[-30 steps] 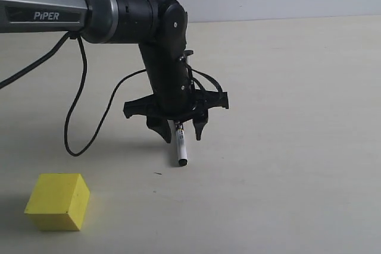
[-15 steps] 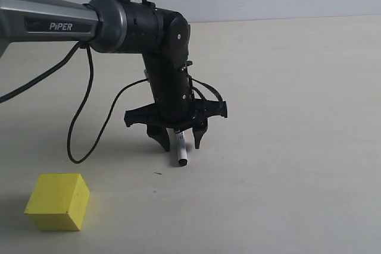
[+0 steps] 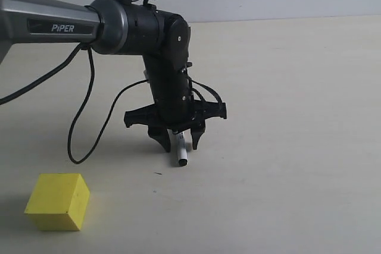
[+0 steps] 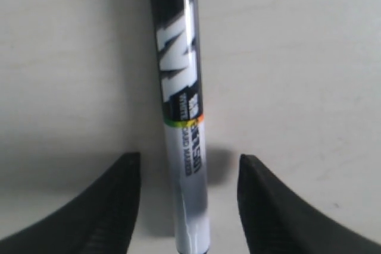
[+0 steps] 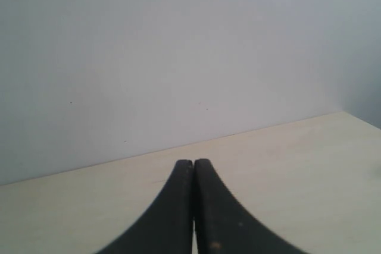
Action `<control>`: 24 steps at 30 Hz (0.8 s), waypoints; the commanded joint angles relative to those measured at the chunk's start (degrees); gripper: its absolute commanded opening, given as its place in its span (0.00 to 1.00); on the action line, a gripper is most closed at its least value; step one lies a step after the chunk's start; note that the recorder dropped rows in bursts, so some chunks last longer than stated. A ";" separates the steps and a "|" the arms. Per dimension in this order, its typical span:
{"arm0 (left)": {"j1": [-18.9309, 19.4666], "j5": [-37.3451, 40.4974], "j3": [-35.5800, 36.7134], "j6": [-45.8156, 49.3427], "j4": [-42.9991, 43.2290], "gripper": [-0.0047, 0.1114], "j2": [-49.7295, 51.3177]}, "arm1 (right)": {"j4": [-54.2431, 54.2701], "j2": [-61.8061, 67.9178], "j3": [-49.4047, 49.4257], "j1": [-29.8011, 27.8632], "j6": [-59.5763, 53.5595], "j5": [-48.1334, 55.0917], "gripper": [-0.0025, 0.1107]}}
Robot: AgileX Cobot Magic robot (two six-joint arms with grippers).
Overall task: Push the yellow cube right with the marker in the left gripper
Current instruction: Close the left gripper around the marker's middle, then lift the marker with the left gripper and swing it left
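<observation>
The black left gripper [image 3: 180, 145] straddles the slim white-barrelled, black-capped marker [image 4: 184, 117] low over the pale desk [image 3: 286, 147], jaws wide and clear of it, while the matte yellow cube [image 3: 58, 201] sits well apart, so both grasp and push remain.

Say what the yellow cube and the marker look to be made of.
Yellow cube: matte, even colour, no glare; painted wood, foam or plastic, cannot tell which. Marker: likely smooth glossy plastic, with bright streaks along the barrel and a printed label.
</observation>
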 commanded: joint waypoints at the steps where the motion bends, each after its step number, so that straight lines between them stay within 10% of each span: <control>1: 0.06 0.10 -0.41 -0.41 0.60 0.43 0.30 | -0.16 -0.35 0.27 0.12 -0.27 -0.07 0.02; 10: 0.06 -0.09 -0.41 4.39 0.60 0.04 0.39 | -0.30 -0.35 0.27 0.12 -0.27 -0.07 0.02; 24: -0.06 6.18 -5.06 44.24 -0.31 0.04 -18.23 | -0.30 -0.35 0.27 0.12 -0.27 -0.07 0.02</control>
